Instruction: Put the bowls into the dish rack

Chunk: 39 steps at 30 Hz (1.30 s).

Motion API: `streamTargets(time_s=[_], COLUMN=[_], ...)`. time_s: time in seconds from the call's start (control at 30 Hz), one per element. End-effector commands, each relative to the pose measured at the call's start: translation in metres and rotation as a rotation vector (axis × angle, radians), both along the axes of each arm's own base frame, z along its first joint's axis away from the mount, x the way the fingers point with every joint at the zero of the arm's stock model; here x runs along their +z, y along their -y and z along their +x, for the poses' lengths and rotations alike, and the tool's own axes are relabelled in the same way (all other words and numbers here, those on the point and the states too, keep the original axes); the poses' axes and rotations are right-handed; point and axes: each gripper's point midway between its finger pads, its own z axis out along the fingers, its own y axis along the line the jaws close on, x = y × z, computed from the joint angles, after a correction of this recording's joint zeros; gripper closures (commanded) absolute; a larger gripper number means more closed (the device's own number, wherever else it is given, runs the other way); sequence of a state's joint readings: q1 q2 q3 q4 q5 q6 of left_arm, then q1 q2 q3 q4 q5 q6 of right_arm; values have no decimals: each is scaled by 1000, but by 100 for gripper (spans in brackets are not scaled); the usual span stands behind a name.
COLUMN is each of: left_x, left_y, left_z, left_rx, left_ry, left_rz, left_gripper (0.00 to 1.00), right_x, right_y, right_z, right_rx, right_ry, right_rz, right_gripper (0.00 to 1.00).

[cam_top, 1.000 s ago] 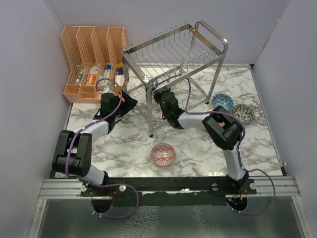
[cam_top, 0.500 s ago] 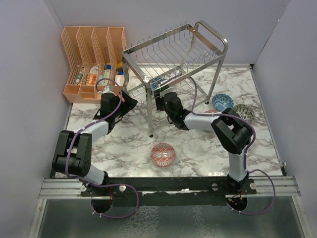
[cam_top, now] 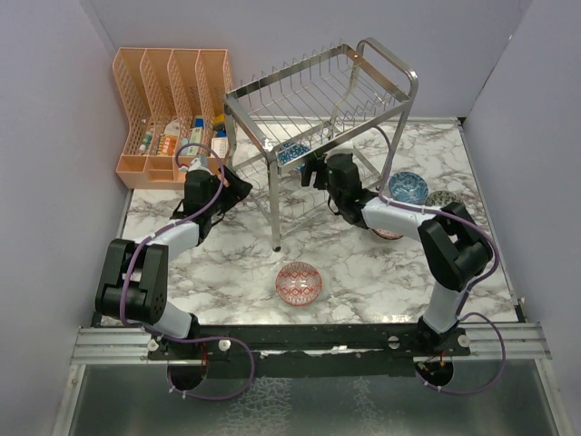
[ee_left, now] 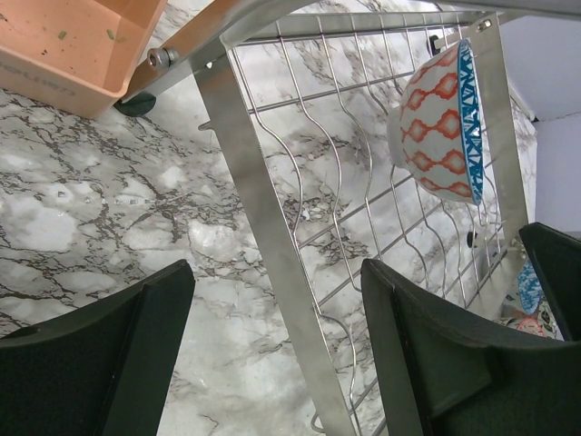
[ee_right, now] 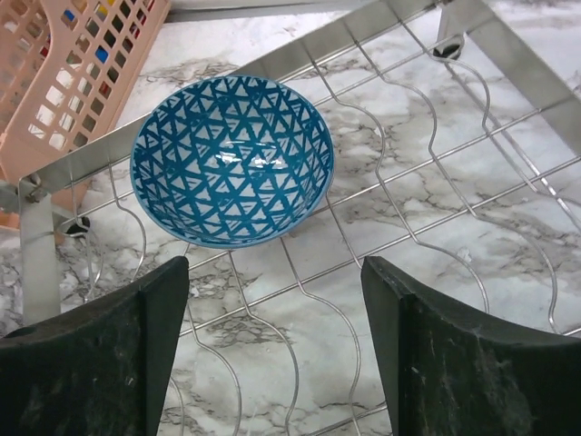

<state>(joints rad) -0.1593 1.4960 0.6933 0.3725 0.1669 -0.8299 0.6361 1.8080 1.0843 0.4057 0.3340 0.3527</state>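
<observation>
The dish rack (cam_top: 318,100) stands at the back middle. A blue bowl (cam_top: 290,152) lies on its lower wire tier; in the right wrist view the blue bowl (ee_right: 231,159) stands tipped on its side, hollow towards my gripper, just beyond my fingers. My right gripper (cam_top: 311,171) is open and empty (ee_right: 277,363), over the lower tier, apart from the bowl. My left gripper (cam_top: 238,189) is open and empty (ee_left: 277,354) by the rack's front left leg (ee_left: 263,236); there the same bowl (ee_left: 440,123) shows an orange-patterned outside. A red-pink bowl (cam_top: 299,282) lies on the table in front.
A blue bowl (cam_top: 408,187) and a greyish bowl (cam_top: 444,199) lie on the table at the right, partly behind my right arm. A reddish bowl edge (cam_top: 388,233) shows under that arm. The orange slotted organiser (cam_top: 172,109) stands at the back left.
My right gripper has drawn back to the right from the blue bowl, which now lies uncovered on the lower tier. The right arm has swung right. The left arm has not moved.
</observation>
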Motion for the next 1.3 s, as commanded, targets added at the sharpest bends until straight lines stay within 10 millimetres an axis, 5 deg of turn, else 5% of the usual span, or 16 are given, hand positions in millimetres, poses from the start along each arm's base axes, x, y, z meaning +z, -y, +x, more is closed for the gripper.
streamTargets(time_s=[0.0,0.53,0.97,1.27], left_x=[18,20,22,19], left_y=[0,-1,-1,-1], left_z=[6,3,2,1], left_rx=[3,-1,-3,-4], left_ry=[51,58,63,58], left_rz=[15,21,22,26], left_gripper=[23,23,23,23], right_x=[8,-15,-32,-39], right_y=[6,-16,-21,-17], right_z=[6,28,45,56], right_rx=[-65,-16,-52,-87], right_ry=[-117,-353,-394,-376], right_rz=[146,471,558,536], right_gripper=[23,35,40,59])
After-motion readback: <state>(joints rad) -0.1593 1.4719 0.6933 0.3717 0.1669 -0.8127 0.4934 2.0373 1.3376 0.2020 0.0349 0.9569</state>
